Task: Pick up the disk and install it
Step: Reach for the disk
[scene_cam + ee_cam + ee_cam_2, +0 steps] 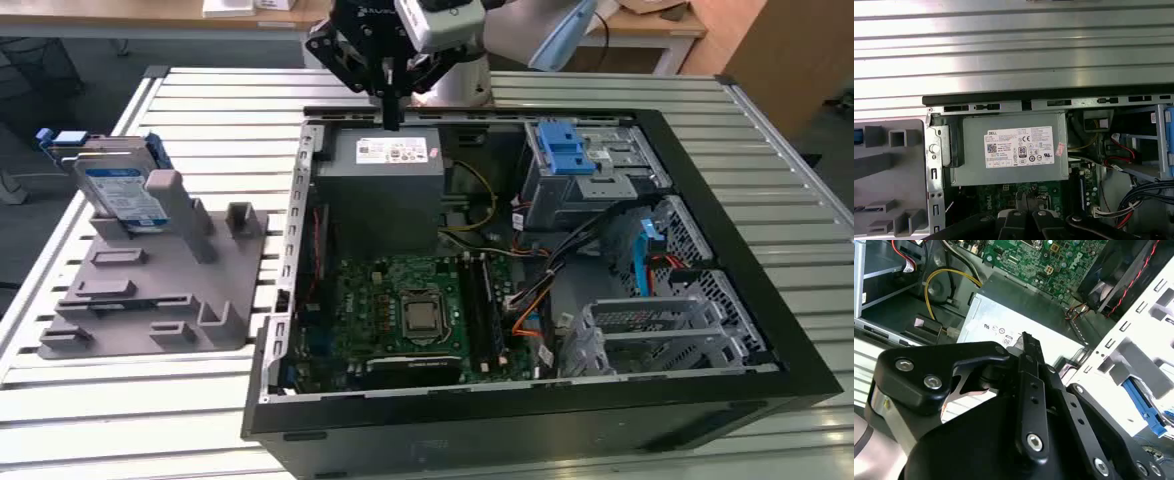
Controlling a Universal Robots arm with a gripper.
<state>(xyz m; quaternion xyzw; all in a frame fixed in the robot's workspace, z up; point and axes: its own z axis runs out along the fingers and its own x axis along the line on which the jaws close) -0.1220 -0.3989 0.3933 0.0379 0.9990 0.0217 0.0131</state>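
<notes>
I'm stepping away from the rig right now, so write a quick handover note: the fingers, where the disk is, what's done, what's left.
Gripper: fingers shut, holding nothing, hanging over the end of the power-supply box in the open computer case.
Disk: upright in the grey holder, outside the case at the exterior view's left, apart from the gripper.
Done: nothing that shows; the disk is not picked up.
Left: the whole job, both the pick-up and the install.
</notes>
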